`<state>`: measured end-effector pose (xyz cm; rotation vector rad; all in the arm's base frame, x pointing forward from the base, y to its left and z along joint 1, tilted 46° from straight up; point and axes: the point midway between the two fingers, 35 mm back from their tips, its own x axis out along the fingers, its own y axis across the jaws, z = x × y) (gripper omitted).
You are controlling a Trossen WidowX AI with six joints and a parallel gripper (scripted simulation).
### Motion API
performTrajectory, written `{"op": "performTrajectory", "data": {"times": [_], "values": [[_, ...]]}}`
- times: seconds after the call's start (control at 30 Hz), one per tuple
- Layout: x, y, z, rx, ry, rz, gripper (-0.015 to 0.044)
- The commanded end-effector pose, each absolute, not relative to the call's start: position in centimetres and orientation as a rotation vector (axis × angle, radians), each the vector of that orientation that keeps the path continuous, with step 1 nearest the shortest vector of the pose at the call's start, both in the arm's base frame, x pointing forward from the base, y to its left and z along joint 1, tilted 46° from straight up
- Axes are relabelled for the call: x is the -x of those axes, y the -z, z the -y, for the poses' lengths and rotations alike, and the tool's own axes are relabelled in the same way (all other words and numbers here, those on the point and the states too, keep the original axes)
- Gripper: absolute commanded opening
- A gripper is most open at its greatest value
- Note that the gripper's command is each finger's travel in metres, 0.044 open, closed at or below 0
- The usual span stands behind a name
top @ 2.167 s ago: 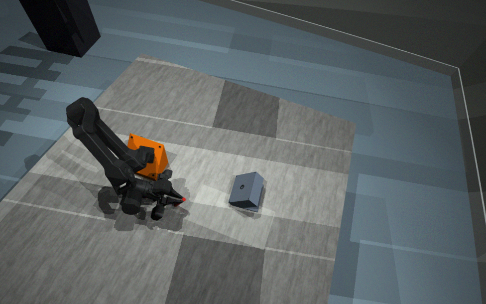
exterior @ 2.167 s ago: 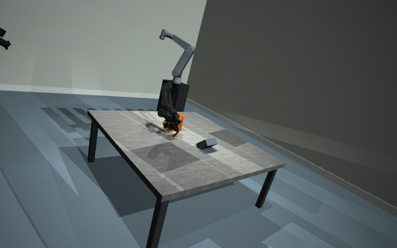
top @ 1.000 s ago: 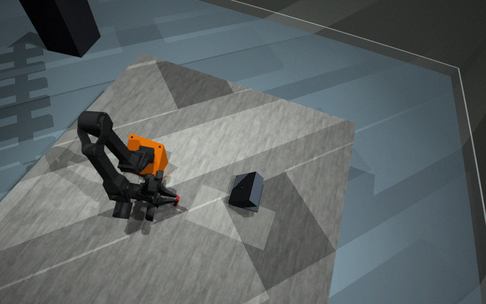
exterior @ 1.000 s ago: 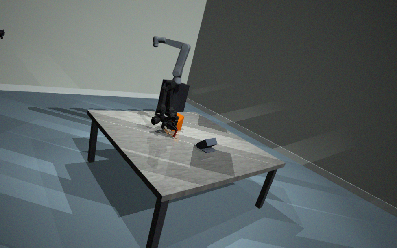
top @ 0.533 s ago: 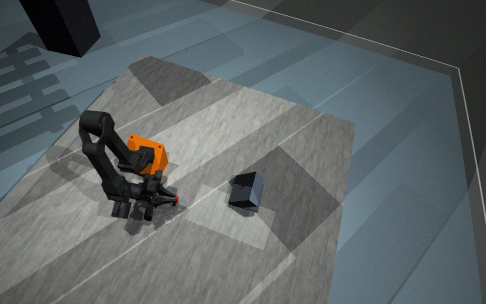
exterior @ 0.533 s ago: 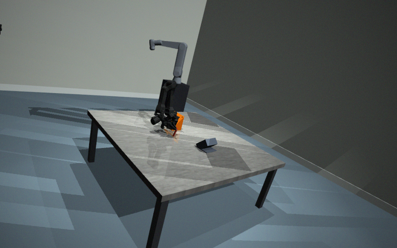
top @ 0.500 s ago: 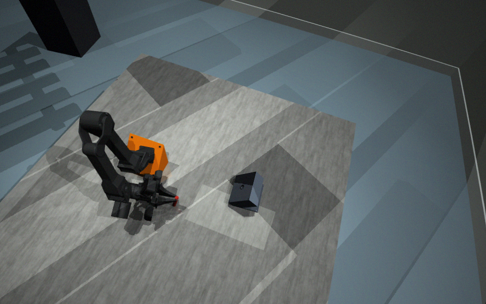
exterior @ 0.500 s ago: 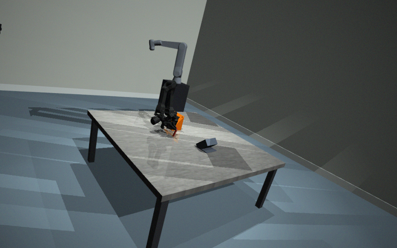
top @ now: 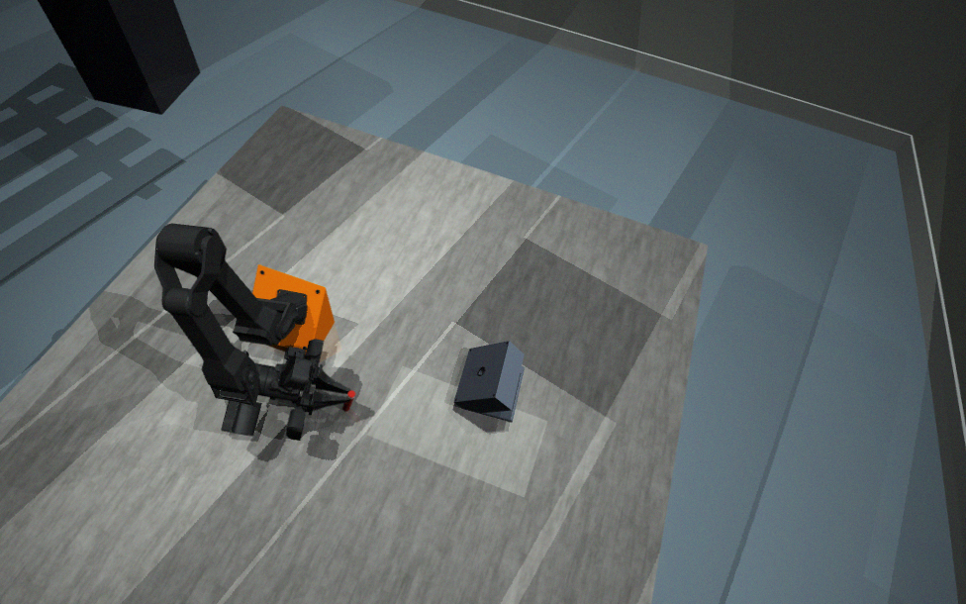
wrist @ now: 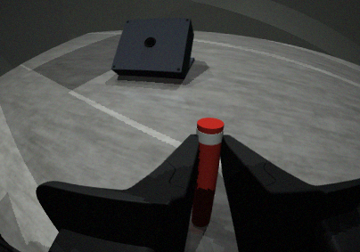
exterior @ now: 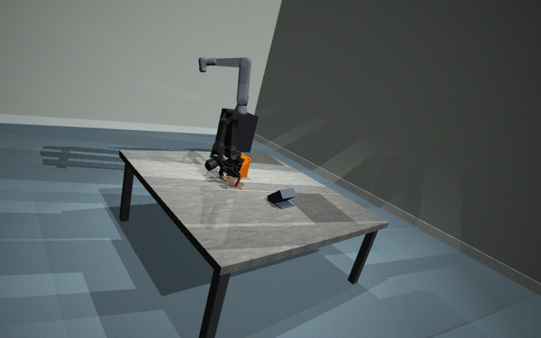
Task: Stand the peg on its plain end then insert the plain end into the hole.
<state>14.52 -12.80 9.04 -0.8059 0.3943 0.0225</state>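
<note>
Holding the red peg (top: 349, 403) (exterior: 237, 182) (wrist: 208, 168) tilted, banded end up, with the gripper (top: 349, 395) (exterior: 240, 177) (wrist: 208, 142) closed just below the white band (wrist: 209, 138). Held in front of the orange base (top: 328, 321) (exterior: 245, 168), between the tabletop's (top: 396, 541) (exterior: 264, 244) (wrist: 276, 110) rear edge and the sloped panel (top: 488, 387) (exterior: 282, 195) (wrist: 165, 59). Well apart from the panel's hole (top: 480, 371) (wrist: 150, 42), on the side toward the far left corner. Impossible to tell about contact between plain end and tabletop.

The peg (exterior: 238, 181) (wrist: 208, 173) is a slim red rod, its white band close under the flat red top, and it's gripped near that banded end, leaning, plain end down; from here I can't tell whether that end touches the table. The panel (top: 492, 366) (exterior: 282, 195) (wrist: 169, 52), dark blue-grey, sits on the table well apart from the peg, its sloped face showing one round, unfilled hole (top: 480, 371) (wrist: 150, 42).
</note>
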Motion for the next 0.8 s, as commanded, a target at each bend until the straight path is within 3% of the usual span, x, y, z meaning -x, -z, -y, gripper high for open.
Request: {"op": "performTrajectory", "data": {"times": [0.0,0.77], "values": [[-14.41,-9.04,12.81,0.805,-0.022,-0.395,0.0050],[-14.01,-8.88,12.95,0.818,-0.037,-0.375,0.0050]]}}
